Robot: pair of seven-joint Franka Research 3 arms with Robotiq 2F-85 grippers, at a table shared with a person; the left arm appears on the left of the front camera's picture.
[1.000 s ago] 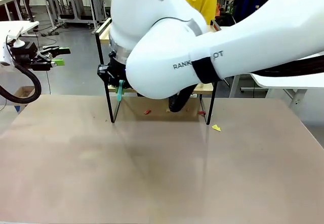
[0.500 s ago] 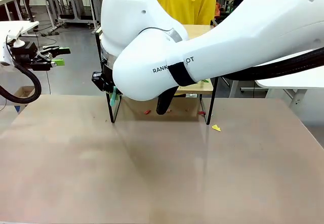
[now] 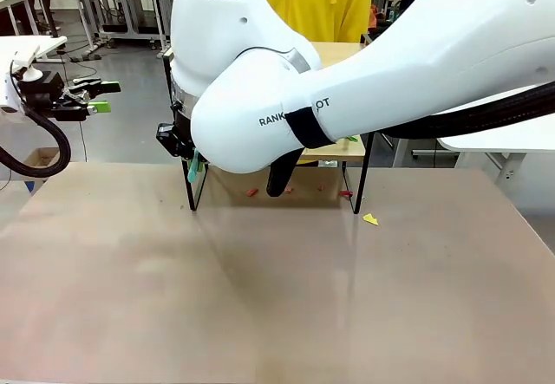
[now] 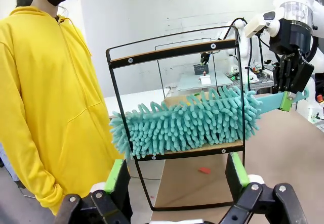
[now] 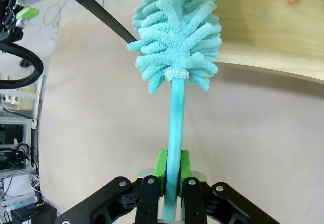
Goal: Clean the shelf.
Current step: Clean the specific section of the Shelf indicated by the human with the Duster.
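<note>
Shelf [image 3: 359, 174] stands at the far edge of the worktop [image 3: 260, 297], near its middle, mostly hidden in the front view by the right arm that reaches across in front of it. In the left wrist view its two wooden boards sit in a thin black frame [image 4: 172, 52], seen from one end.

A teal duster [image 4: 187, 120] lies with its fluffy head along the lower board, touching it, and its flat handle sticks out past the shelf's end. The right gripper [image 5: 172, 166] is clamped tight on that handle, green pads pressed to both sides; from the front it sits at the shelf's left end [image 3: 192, 165].

The left gripper [image 4: 176, 176] is spread wide and holds nothing. It hangs off the worktop's left edge [image 3: 102, 95], facing the shelf's end.

A red scrap [image 3: 251, 192] lies on the worktop under the shelf, and a yellow scrap [image 3: 371, 219] just beside its right leg. A person in a yellow hoodie [image 4: 45, 97] stands behind the far edge.
</note>
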